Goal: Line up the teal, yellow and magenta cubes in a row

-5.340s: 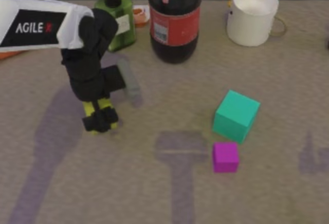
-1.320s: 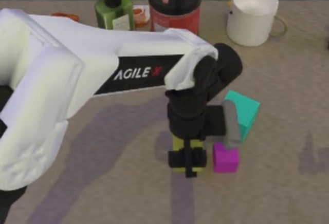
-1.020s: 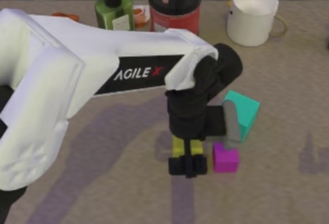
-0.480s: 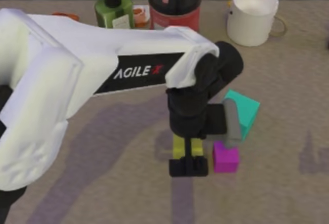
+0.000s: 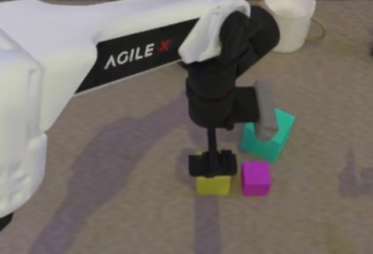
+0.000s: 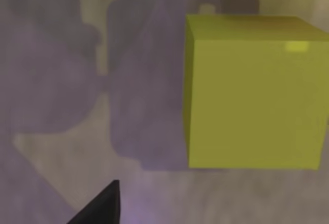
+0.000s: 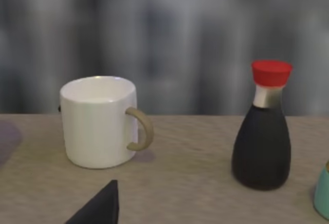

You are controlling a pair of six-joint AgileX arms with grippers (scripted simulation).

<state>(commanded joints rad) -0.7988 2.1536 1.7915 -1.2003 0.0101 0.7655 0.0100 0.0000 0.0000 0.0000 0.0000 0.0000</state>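
Observation:
The yellow cube (image 5: 213, 184) rests on the table just left of the smaller magenta cube (image 5: 256, 178). The two are side by side with a small gap. Behind the magenta one stands the larger teal cube (image 5: 273, 138), partly hidden by my left arm. My left gripper (image 5: 213, 163) hovers open just above the yellow cube, holding nothing. In the left wrist view the yellow cube (image 6: 254, 93) lies free on the cloth, beyond one dark fingertip (image 6: 103, 208). My right gripper (image 7: 149, 218) is parked out of the top view, open and empty.
A white mug (image 5: 289, 15) stands at the back right, also seen as the mug (image 7: 100, 121) beside a red-capped dark sauce bottle (image 7: 262, 131). My left arm (image 5: 116, 44) hides the bottles at the back of the table.
The left gripper carried the yellow cube from the left, set it down beside the magenta cube, opened and rose. The magenta and teal cubes have not moved.

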